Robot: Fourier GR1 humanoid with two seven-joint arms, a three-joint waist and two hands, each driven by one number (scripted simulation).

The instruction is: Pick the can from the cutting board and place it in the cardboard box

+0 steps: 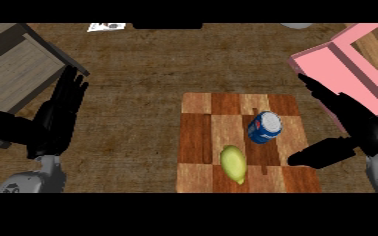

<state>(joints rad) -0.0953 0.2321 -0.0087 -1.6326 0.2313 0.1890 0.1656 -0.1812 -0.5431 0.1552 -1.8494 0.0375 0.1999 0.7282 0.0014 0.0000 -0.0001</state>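
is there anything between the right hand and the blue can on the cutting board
Nothing visible. The open right hand hangs at the right edge of the cutting board, and the blue can stands left of it with only bare board between. The yellow-green fruit lies lower left of the can, off that line.

— What is the desk (140, 60) made of?
— Dark brown wood by the look of it, rough-grained and matt.
— And the cutting board (198, 145)?
— Wood too, in smooth light and reddish squares.
— The can (264, 128)?
— Blue with a silvery metal top, slightly glossy.
— The fruit?
— The yellow-green fruit (234, 164) has a smooth, dull skin.
— The hands?
— The left hand (55, 117) and right hand (347, 125) look like matt black plastic; the pink box (336, 65) looks smooth and flat.
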